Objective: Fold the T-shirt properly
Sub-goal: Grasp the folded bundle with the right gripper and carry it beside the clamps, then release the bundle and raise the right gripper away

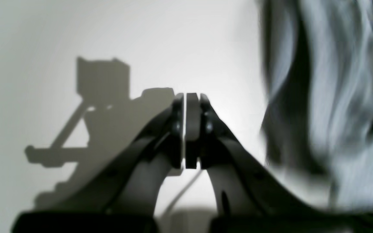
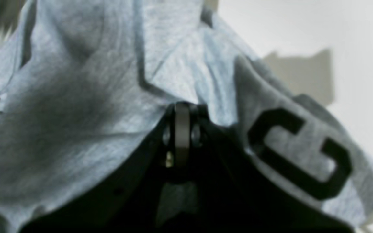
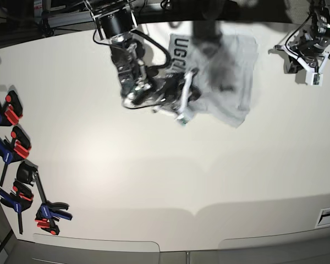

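The T-shirt (image 3: 231,77) is a light grey heap at the table's far middle, blurred, with black lettering (image 3: 179,52) on its left part. My right gripper (image 3: 190,93) reaches into the shirt's left edge. In the right wrist view the right gripper (image 2: 182,108) is shut on a pinch of T-shirt (image 2: 76,106) cloth, with a black letter C (image 2: 299,152) beside it. My left gripper (image 3: 309,70) hangs at the far right, apart from the shirt. In the left wrist view the left gripper (image 1: 186,97) is shut on nothing, and the blurred T-shirt (image 1: 335,97) lies to its right.
Several blue and red clamps (image 3: 14,148) lie along the table's left edge, with another clamp (image 3: 47,212) near the front left. The white table (image 3: 154,176) stretches toward the front edge. A cable (image 3: 154,47) loops off the right arm.
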`<state>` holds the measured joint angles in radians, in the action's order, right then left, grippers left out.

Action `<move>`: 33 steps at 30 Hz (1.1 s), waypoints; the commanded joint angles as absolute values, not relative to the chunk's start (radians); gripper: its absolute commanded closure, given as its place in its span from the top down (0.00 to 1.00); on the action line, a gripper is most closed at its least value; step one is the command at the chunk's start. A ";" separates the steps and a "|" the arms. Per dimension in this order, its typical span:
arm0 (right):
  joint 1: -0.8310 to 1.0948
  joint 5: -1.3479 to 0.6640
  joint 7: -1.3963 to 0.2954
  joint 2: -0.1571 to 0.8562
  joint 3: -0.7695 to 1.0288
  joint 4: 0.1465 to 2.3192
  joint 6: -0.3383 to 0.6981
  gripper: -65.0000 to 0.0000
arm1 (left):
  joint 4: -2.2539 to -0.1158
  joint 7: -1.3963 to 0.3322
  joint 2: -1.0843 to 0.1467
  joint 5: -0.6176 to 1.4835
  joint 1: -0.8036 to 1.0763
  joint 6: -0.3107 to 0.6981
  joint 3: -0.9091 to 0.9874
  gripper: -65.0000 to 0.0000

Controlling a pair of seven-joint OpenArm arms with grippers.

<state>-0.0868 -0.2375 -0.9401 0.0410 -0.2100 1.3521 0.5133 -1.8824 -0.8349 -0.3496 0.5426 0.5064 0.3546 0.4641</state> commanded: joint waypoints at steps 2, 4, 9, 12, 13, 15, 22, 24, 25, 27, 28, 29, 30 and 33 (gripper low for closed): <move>-0.099 -0.108 -1.027 0.080 -0.060 1.346 0.435 0.00 | -1.900 -0.810 -0.364 0.552 0.505 0.360 0.471 0.00; -0.099 -0.108 -1.039 0.080 0.074 1.346 0.437 0.00 | -1.900 -0.810 -0.364 0.552 0.504 0.360 0.471 0.00; -0.090 -0.186 -1.080 0.104 0.356 1.346 0.437 0.00 | -1.900 -0.810 -0.369 0.554 0.504 0.376 0.471 0.00; -0.059 -0.246 -1.099 0.142 0.472 1.346 0.437 0.00 | -1.900 -0.814 -0.389 0.583 0.504 0.382 0.471 0.00; -0.045 -0.259 -1.099 0.158 0.501 1.346 0.437 0.00 | -1.900 -0.814 -0.400 0.596 0.504 0.382 0.471 0.00; -0.011 -0.274 -1.100 0.190 0.551 1.346 0.437 0.00 | -1.900 -0.814 -0.413 0.609 0.504 0.382 0.471 0.00; 0.084 -0.274 -1.082 0.275 0.680 1.346 0.437 0.00 | -1.900 -0.814 -0.416 0.612 0.504 0.382 0.471 0.00; 0.092 -0.273 -1.081 0.285 0.711 1.346 0.437 0.00 | -1.900 -0.814 -0.416 0.612 0.504 0.382 0.471 0.00; 0.092 -0.273 -1.081 0.288 0.725 1.346 0.437 0.00 | -1.900 -0.815 -0.416 0.612 0.505 0.382 0.471 0.00; 0.093 -0.272 -1.081 0.296 0.749 1.346 0.437 0.00 | -1.900 -0.817 -0.416 0.612 0.505 0.382 0.471 0.00; 0.093 -0.271 -1.081 0.300 0.759 1.346 0.438 0.00 | -1.900 -0.820 -0.416 0.612 0.505 0.382 0.471 0.00; 0.093 -0.269 -1.081 0.307 0.770 1.346 0.438 0.00 | -1.900 -0.823 -0.416 0.612 0.505 0.382 0.471 0.00; 0.093 -0.269 -1.081 0.313 0.779 1.346 0.438 0.00 | -1.900 -0.823 -0.416 0.612 0.505 0.382 0.471 0.00; 0.092 -0.270 -1.081 0.334 0.795 1.346 0.437 0.00 | -1.900 -0.822 -0.416 0.612 0.505 0.382 0.471 0.00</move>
